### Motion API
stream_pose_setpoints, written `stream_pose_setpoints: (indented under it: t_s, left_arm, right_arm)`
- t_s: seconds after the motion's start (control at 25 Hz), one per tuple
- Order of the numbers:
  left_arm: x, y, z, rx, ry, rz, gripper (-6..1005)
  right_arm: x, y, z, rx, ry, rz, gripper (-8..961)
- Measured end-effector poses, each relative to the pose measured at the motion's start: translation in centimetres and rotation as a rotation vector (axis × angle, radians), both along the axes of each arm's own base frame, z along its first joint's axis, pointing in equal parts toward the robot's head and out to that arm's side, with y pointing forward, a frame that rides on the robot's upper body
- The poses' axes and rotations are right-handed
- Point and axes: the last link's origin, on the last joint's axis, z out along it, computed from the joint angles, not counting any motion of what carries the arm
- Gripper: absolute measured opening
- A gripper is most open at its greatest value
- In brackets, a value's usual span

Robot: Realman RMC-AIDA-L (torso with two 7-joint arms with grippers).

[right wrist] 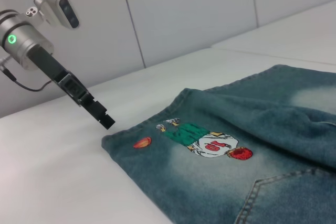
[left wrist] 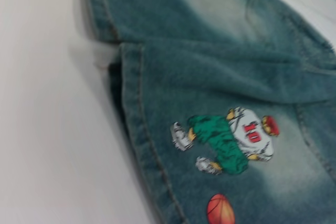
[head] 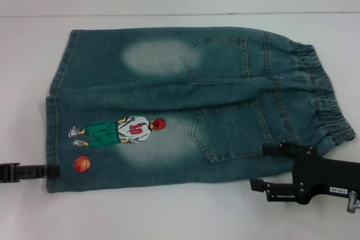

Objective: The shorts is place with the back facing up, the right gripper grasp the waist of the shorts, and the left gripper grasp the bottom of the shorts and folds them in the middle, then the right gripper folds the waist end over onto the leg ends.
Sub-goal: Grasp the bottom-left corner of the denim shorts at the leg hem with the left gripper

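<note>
White table (head: 169,217), pale wall behind. Shorts (head: 185,105) flat, back up, waist (head: 326,99) toward robot's right, hems (head: 53,133) toward left. Left gripper (head: 53,171) just beside near-leg hem corner by orange ball print (head: 82,163); opening cannot be told. Right gripper (head: 273,167) near waist corner, fingers apart, one over denim.

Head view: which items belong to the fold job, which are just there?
Job:
- shorts, back up, flat
- waist
- leg hems
- left gripper, at the near hem corner
- right gripper, over the near waist corner

Just there:
- white table
- nothing else in sight
</note>
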Motion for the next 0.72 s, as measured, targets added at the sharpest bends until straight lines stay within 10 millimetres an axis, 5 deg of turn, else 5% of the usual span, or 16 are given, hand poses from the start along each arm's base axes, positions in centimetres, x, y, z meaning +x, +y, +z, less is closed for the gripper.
stream_pose_setpoints:
  t_s: [0.72]
  left_arm:
    - [0.7, 1.3, -1.7, -0.089, 0.073, 0.029, 874]
  right_arm:
    - [0.2, 0.0, 0.1, 0.004, -0.008, -0.005, 927]
